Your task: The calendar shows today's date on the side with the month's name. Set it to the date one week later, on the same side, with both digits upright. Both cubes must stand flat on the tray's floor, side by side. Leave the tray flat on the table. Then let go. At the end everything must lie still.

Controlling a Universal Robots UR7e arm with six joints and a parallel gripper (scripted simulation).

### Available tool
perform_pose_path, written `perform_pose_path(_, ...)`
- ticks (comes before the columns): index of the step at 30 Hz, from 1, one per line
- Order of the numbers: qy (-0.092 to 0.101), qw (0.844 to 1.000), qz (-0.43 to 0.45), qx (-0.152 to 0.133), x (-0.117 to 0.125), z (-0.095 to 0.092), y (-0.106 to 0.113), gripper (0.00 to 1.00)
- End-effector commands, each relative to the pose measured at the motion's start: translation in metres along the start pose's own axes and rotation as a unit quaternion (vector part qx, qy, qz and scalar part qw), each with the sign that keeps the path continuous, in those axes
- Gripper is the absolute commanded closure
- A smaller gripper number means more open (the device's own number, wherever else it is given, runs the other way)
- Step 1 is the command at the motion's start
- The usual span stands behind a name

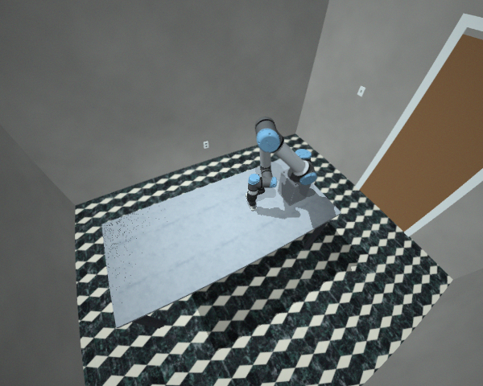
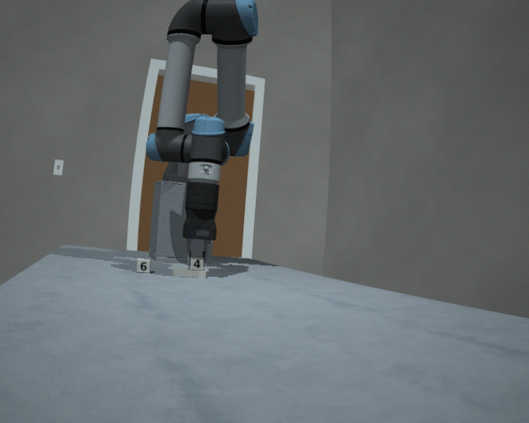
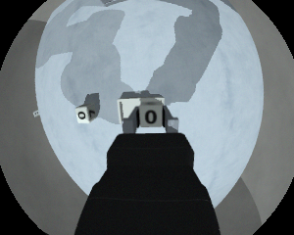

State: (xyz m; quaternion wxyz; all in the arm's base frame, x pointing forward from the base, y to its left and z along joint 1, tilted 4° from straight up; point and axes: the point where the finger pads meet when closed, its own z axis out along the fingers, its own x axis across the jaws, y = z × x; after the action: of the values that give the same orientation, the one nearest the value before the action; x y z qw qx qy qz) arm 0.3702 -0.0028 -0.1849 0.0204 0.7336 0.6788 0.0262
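My gripper [image 2: 196, 260] points straight down over the pale calendar tray [image 2: 189, 271] at the far end of the table. It is shut on a white cube [image 2: 196, 263] that shows a 4 toward the exterior camera and a 0 on top in the wrist view [image 3: 150, 117]. The cube sits low in the right part of the tray. A second white cube [image 2: 142, 265] showing a 6 stands on the table left of the tray, apart from it; it also shows in the wrist view [image 3: 84, 114]. In the top view the gripper [image 1: 252, 204] is small and the cubes cannot be made out.
The robot's grey base block [image 2: 168, 223] stands just behind the tray. The table's far edge runs well behind the tray and the loose cube.
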Motion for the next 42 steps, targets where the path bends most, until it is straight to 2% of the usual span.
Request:
perform_pose_path(1,0.0,1.0,0.0,-0.001,-0.0001,0.0019,0.0004,0.4)
perform_pose_path(42,0.0,1.0,0.0,-0.001,-0.0001,0.0055,0.0004,0.4)
